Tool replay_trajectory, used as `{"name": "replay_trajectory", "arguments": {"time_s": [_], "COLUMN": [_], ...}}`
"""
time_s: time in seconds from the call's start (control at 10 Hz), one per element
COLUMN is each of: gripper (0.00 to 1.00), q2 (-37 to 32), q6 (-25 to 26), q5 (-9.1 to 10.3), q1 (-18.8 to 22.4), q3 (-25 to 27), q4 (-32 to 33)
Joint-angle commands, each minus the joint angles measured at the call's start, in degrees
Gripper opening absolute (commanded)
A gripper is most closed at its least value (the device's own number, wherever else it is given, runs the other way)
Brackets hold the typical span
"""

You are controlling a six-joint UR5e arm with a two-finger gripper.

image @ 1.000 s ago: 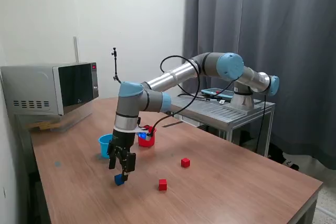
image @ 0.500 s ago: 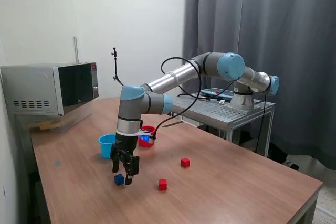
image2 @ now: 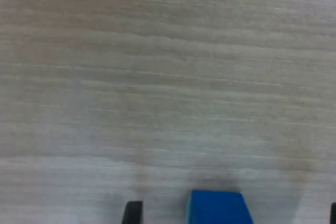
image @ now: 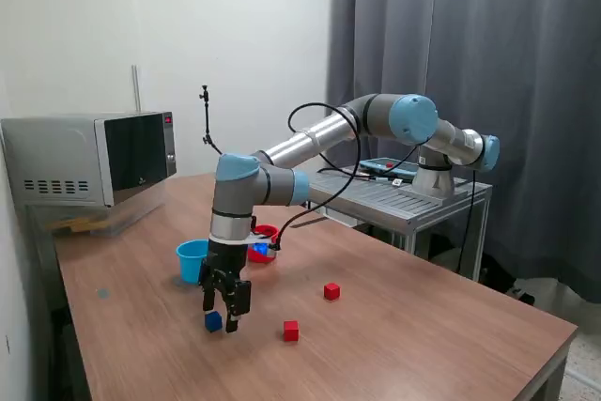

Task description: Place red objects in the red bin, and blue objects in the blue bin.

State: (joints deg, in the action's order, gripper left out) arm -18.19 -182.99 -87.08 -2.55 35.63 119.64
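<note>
since the earlier frame, two-finger gripper [image: 223,317] lowered, fingers spread around small dark blue cube [image2: 218,206]; off-centre closing could nudge cube aside.

A blue cube [image2: 217,207] is sitting on the pale wood-grain table [image2: 168,77], lying between two dark fingertips [image2: 133,212] (one is only just showing), touching neither and nearer the first.
</note>
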Motion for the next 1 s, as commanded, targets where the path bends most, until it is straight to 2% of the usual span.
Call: {"name": "replay_trajectory", "arguments": {"time_s": [0.0,0.1,0.9], "gripper": [1.0,0.0,0.0], "q2": [0.0,0.0,-0.61], "q6": [-0.53,-0.53,-0.53], "q5": [-0.02,-0.02,-0.64], "q1": [0.0,0.0,0.0], "q3": [-0.64,-0.65,-0.56], "q4": [0.07,-0.02,-0.02]}}
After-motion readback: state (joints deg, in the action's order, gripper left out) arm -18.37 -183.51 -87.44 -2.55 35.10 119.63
